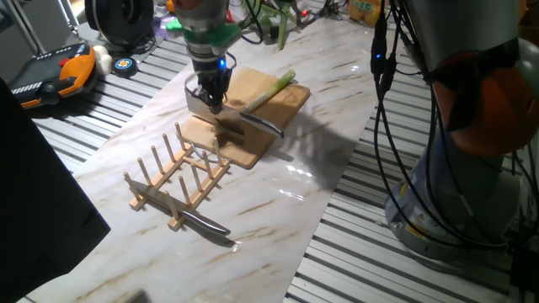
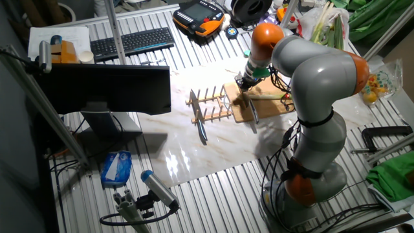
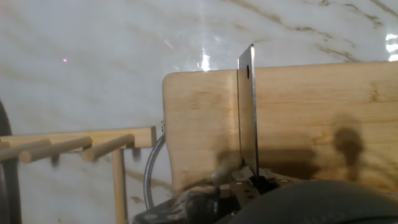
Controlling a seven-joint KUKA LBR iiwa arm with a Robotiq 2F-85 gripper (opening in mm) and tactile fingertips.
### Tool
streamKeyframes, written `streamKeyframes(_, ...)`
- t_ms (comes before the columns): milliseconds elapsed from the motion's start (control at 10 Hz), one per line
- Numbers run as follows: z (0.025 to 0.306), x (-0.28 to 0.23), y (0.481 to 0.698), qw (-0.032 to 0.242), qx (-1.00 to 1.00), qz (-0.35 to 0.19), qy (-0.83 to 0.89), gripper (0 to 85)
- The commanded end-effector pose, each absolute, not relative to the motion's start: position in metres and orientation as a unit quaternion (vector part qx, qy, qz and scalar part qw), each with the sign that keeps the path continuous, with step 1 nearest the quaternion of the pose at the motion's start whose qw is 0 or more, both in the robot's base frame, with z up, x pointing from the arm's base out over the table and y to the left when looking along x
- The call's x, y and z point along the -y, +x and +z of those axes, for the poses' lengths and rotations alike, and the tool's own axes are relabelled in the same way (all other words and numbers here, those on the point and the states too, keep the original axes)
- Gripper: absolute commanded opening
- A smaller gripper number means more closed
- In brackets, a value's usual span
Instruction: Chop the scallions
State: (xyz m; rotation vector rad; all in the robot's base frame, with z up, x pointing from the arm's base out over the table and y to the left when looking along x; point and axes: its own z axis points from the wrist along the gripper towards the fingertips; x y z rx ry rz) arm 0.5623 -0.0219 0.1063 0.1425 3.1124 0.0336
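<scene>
Gripper [image 1: 210,95] clamped on knife [image 1: 257,124] over cutting board [image 1: 282,105]; scallion [image 1: 268,93] lies on board at 2 o'clock from gripper; risks: blade lands off stalk; stalk rolls; knife twists in grip.

A white marble-patterned tabletop sheet with thin brown veins [image 1: 278,202] spreads beneath the claw and catches bright glare from overhead light. Under it, running out on both sides, lies a ribbed metal workbench of parallel aluminium slats [image 1: 396,269]. Well away from the claw, across the bench, a black flat computer monitor [image 2: 107,90] stands on a grey stand, with a black keyboard [image 2: 132,42] behind it and a white sheet of paper [image 2: 55,35] alongside. Crumpled green cloth [image 2: 381,19] is heaped in the far corner beyond the claw.
</scene>
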Motion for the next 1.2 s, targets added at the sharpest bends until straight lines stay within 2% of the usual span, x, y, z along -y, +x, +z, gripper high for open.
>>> streamKeyframes(0, 0.109, 0.022, 0.562, 0.013, -0.999, 0.011, 0.045, 0.7)
streamKeyframes(300, 0.106, 0.022, 0.561, 0.010, -0.999, 0.012, 0.047, 0.7)
streamKeyframes(800, 0.090, 0.022, 0.557, 0.021, -0.998, 0.020, 0.048, 0.7)
streamKeyframes(1100, 0.091, 0.028, 0.552, 0.024, -0.998, 0.020, 0.047, 0.7)
